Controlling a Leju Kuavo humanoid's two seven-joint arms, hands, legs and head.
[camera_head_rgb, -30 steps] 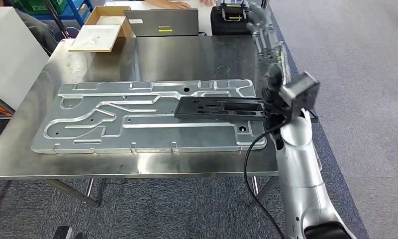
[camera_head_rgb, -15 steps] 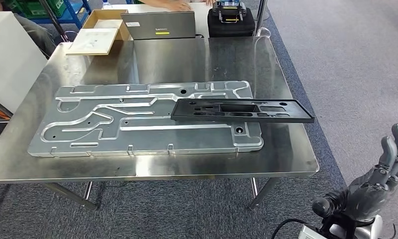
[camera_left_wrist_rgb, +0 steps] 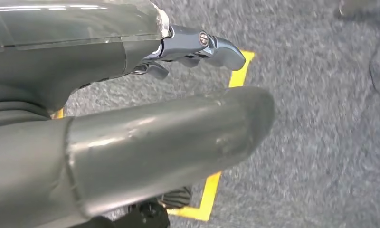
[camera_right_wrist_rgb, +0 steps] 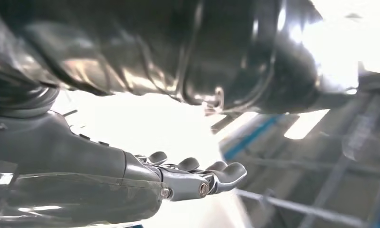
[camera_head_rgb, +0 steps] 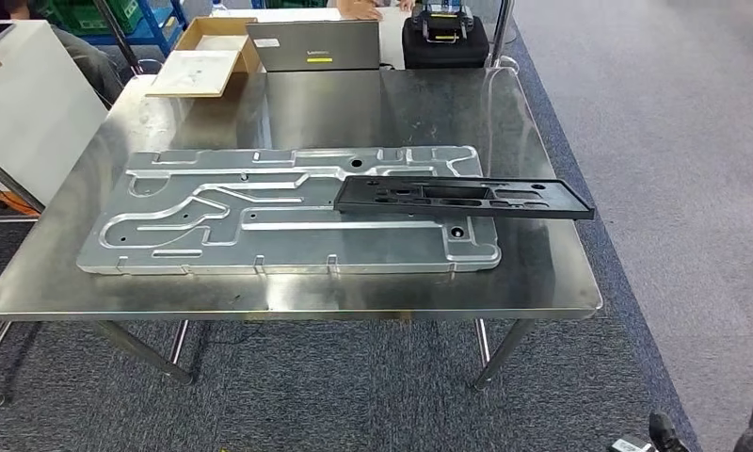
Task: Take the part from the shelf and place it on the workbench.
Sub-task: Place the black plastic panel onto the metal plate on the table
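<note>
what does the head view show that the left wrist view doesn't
Head view alone: the steel workbench carrying a large machined metal plate, with the black part lying across the plate's right end and jutting past it. At the far edge sit a laptop, an open cardboard box and a black case.

Left wrist view alone: the left hand close up, holding nothing, above yellow floor tape.

Both share the grey carpet.
</note>
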